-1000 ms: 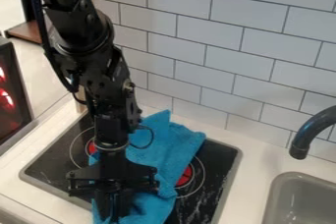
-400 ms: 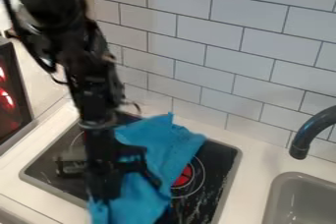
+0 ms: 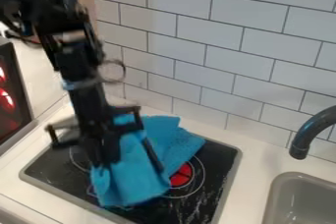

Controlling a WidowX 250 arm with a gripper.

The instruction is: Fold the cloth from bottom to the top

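Note:
The black gripper [image 3: 105, 161] hangs over the left part of the stove, its fingers together on the left side of the blue cloth [image 3: 134, 176]. Around the fingertips the cloth is bunched and raised, and its front part drapes down toward the stove's front edge. The cloth's back part lies crumpled across the middle and back of the black cooktop [image 3: 213, 169]. A dark narrow strip runs between the front and back parts. The arm covers some of the cloth's left side.
A red burner mark [image 3: 181, 175] shows right of the cloth. The grey sink [image 3: 298, 203] and dark faucet [image 3: 307, 137] stand at the right. White tiled wall [image 3: 216, 61] rises behind the counter [image 3: 253, 179].
The gripper has moved up and back, tilting slightly. The cloth's front part has come with it, away from the bottom edge of the view, uncovering the stove's front.

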